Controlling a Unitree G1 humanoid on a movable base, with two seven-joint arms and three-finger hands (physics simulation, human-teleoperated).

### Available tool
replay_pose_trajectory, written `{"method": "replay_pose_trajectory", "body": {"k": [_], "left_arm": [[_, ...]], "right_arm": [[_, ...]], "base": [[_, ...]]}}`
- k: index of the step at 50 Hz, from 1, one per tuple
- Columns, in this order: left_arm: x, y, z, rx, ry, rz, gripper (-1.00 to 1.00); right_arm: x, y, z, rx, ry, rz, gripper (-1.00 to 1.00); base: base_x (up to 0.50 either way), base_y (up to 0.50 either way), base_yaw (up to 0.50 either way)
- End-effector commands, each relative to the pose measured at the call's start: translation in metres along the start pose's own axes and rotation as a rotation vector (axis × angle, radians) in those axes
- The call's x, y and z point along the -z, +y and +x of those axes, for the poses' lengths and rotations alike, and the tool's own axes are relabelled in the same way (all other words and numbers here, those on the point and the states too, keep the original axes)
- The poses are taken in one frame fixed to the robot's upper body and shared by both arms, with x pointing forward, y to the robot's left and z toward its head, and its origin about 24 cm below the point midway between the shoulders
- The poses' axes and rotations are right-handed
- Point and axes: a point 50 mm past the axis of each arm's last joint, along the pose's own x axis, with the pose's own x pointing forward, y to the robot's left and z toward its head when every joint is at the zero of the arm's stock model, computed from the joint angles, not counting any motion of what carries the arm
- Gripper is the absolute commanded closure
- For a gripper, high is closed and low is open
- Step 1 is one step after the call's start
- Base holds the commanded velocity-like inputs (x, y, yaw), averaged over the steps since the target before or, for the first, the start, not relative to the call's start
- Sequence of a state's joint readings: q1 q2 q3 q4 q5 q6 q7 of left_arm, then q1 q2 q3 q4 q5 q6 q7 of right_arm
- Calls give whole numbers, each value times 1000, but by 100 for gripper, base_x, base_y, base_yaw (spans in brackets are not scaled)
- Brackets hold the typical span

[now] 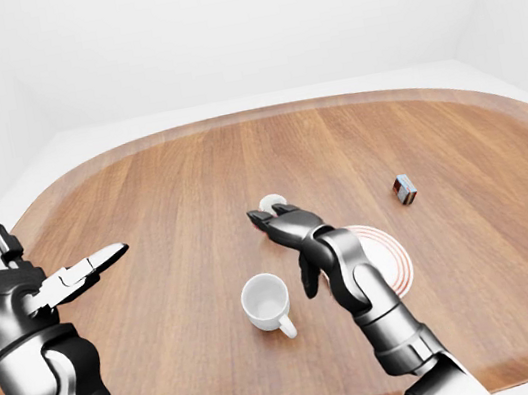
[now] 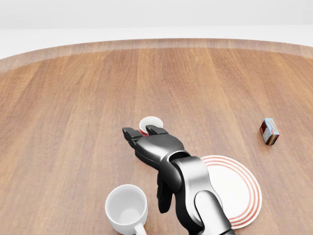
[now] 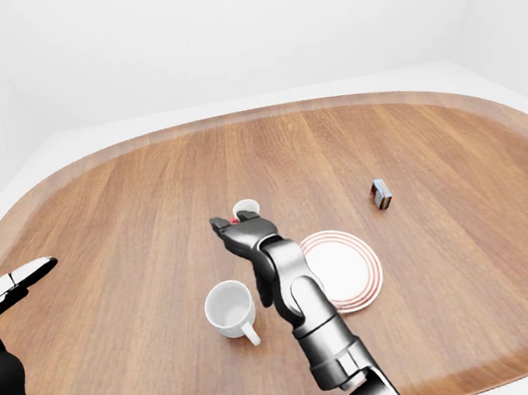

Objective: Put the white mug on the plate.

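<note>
White mug (image 2: pixel 126 208) stood upright left of the plate (image 2: pixel 242 193); right hand (image 2: pixel 151 147) hovered above the red mug, fingers spread, empty.

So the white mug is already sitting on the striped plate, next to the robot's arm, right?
Not quite. The white mug stands on the bare table, to the left of the striped plate in the head view, not on it. It is indeed next to the robot's arm.
</note>
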State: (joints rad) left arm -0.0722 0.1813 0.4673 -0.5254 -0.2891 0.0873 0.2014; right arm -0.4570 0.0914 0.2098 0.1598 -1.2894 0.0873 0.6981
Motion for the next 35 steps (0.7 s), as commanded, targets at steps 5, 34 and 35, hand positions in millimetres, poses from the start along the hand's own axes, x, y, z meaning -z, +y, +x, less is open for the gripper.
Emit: {"method": "replay_pose_trajectory", "body": {"k": [5,34,35], "left_arm": [[0,-1,0,1,2,-3,-100],[7,0,1,-2,30,-1,-100],[6,0,1,-2,26,-2,-100]], "right_arm": [[-16,33,11,-123,15,-55,-100],[-37,62,41,-297,-12,-87,-100],[-39,63,42,-300,-16,-88,-100]], "base": [[0,0,0],[0,0,0],[0,0,0]]}}
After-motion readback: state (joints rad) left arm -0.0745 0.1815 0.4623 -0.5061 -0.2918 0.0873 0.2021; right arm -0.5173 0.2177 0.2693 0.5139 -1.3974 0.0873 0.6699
